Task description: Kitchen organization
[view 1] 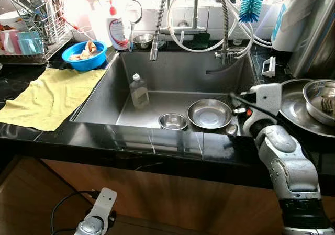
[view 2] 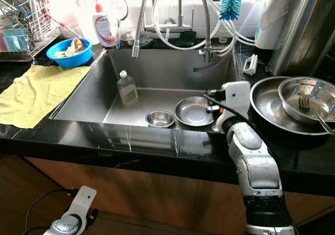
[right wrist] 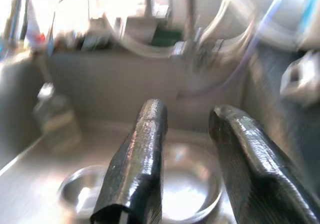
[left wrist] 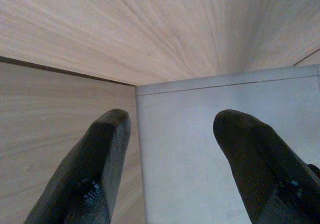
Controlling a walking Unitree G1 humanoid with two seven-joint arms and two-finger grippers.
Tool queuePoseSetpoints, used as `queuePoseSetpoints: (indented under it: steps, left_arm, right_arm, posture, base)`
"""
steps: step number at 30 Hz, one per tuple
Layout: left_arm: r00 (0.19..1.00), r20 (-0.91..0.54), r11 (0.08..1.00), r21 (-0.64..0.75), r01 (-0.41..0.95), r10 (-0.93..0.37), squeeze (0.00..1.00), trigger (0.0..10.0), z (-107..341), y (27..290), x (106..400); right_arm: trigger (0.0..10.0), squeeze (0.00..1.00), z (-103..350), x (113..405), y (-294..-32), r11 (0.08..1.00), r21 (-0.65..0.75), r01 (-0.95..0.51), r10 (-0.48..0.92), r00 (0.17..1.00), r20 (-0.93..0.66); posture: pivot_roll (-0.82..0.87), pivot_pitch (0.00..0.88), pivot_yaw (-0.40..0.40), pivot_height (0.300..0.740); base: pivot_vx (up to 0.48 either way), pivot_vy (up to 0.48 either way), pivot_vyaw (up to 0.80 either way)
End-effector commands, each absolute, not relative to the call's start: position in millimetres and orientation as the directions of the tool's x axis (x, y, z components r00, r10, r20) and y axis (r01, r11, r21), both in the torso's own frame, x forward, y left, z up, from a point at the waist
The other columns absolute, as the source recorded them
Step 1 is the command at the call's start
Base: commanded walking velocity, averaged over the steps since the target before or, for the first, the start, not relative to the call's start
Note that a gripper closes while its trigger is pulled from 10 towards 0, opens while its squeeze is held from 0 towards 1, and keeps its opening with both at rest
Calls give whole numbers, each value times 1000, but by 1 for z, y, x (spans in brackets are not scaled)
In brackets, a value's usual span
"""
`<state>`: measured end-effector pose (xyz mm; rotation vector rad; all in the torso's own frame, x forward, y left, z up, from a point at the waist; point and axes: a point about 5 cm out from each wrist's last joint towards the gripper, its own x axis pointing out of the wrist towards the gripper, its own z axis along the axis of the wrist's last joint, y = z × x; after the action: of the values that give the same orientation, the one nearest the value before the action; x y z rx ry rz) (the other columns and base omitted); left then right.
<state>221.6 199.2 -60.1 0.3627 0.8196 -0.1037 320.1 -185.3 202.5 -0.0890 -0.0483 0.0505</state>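
Barely begun, I'd say: right tool (right wrist: 185,159), fingers apart & empty, hangs over the wide steel bowl (view 1: 209,113) w/ small steel bowl (view 1: 172,121) left of it in the sink (view 1: 178,67); left tool (left wrist: 175,159), also apart, idles low.

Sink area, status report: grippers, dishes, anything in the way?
Right gripper open, empty, above sink's right rim, over the steel plate. Left gripper open, idle low by cabinet. Small steel bowl and bottle in sink. Nothing blocking.
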Motion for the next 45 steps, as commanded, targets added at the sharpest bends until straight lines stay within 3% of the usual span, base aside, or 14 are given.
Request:
queuePoseSetpoints:
  steps: [1, 6, 7, 8, 20, 27, 28, 29, 30, 45]
  left_arm:
    - [659, -749, 934, 281, 221, 69, 0, 10000, -63, 205, 216]
    - [659, -749, 934, 281, 221, 69, 0, 10000, -63, 205, 216]
    - [659, -749, 934, 281, 221, 69, 0, 10000, -63, 204, 216]
    - [659, -749, 934, 281, 222, 68, 0, 10000, -63, 204, 216]
    - [659, -750, 932, 276, 233, 57, 0, 10000, -63, 201, 217]
    - [659, -750, 930, 277, 243, 51, 0, 10000, -63, 200, 217]
    - [659, -751, 930, 277, 244, 50, 0, 10000, -63, 200, 217]
    - [659, -751, 929, 277, 245, 50, 0, 10000, -63, 200, 217]
    - [658, -751, 929, 277, 247, 49, 0, 10000, -64, 200, 216]
    - [657, -752, 927, 274, 255, 41, 0, 10000, -64, 198, 216]
  right_arm:
    - [10000, 0, 219, 316, -183, 991, -130, -11, 29, 991, 133]
    - [10000, 0, 233, 299, -190, 977, -169, 128, -85, 966, 243]
    - [10000, 635, 234, 296, -192, 970, -187, 153, -102, 961, 259]
    - [10000, 1000, 234, 287, -199, 958, -196, 209, -151, 950, 273]
    - [10000, 1000, 234, 236, -250, 856, -185, 483, -402, 846, 350]
    - [10000, 1000, 236, 222, -253, 810, -162, 564, -472, 790, 392]
    - [10000, 565, 235, 221, -253, 809, -155, 568, -477, 787, 391]
    - [10000, 565, 235, 220, -253, 808, -146, 571, -483, 784, 391]
    - [10000, 0, 235, 219, -253, 805, -142, 576, -489, 780, 390]
    - [10000, 0, 208, 209, -244, 793, -101, 601, -554, 780, 292]
  posture:
    - [-164, 0, 91, 740]
    - [-167, 0, 91, 740]
    - [-170, 0, 90, 740]
    - [-171, 0, 90, 740]
    - [-188, 0, 95, 740]
    - [-189, 0, 99, 740]
    - [-190, 0, 100, 740]
    - [-190, 0, 100, 740]
    - [-191, 0, 100, 740]
    - [-189, 0, 96, 740]
  base:
    - [0, 0, 0]
    - [0, 0, 0]
    - [0, 0, 0]
    - [0, 0, 0]
    - [0, 0, 0]
    - [0, 0, 0]
    - [0, 0, 0]
    - [0, 0, 0]
    - [0, 0, 0]
    - [0, 0, 0]
